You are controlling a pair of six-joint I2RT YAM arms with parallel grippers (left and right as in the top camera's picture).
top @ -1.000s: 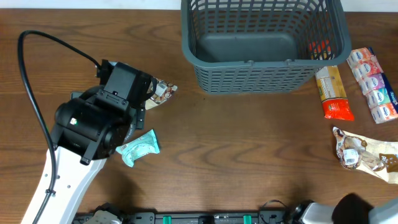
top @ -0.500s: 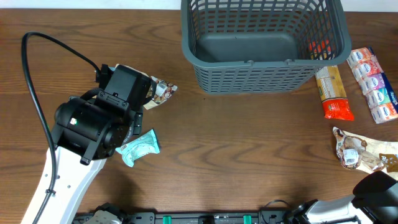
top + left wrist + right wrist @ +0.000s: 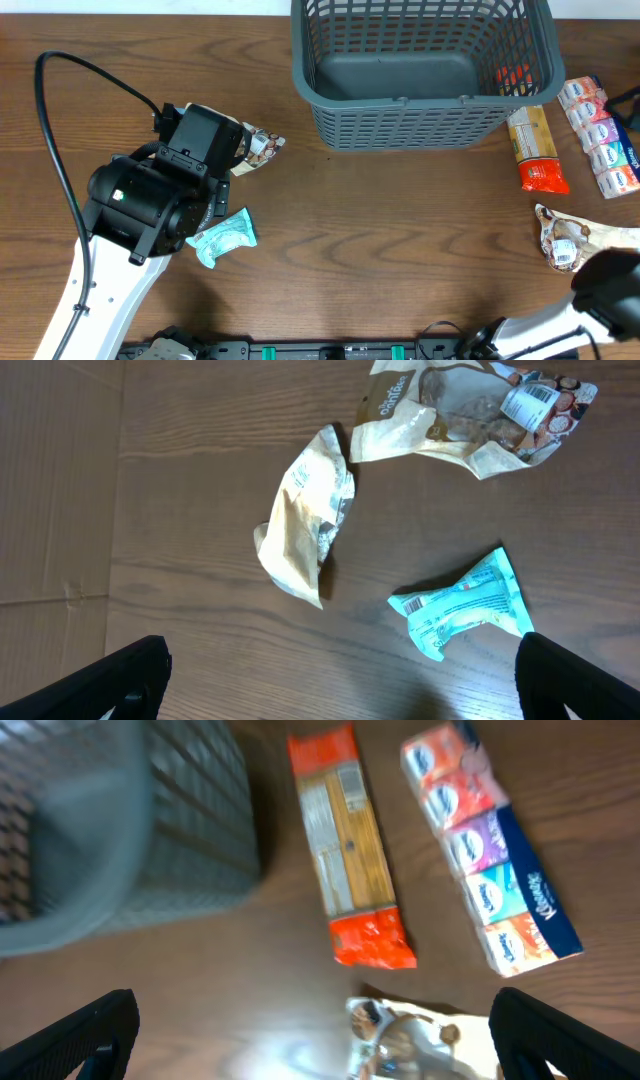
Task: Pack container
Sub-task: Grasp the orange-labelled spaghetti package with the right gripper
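Note:
The container (image 3: 400,101), a large dark grey-blue mesh basket, stands at the far middle of the table, and its wall shows in the right wrist view (image 3: 90,850). Something red (image 3: 513,77) outside it shows through its wall at the right. My left gripper (image 3: 345,695) is open and empty above the table, short of a teal packet (image 3: 465,608), a crumpled cream packet (image 3: 305,525) and a white-brown bag (image 3: 470,410). My right gripper (image 3: 320,1050) is open and empty above a white-brown snack bag (image 3: 410,1040).
To the right of the basket lie an orange-yellow long packet (image 3: 536,148) and a strip of tissue packs (image 3: 598,135). My left arm (image 3: 150,195) covers the left middle, with the teal packet (image 3: 225,237) beside it. My right arm (image 3: 612,290) is at the bottom right corner.
My right arm has come up into the overhead view from the bottom right edge, towards the white-brown snack bag. The left arm has barely moved.

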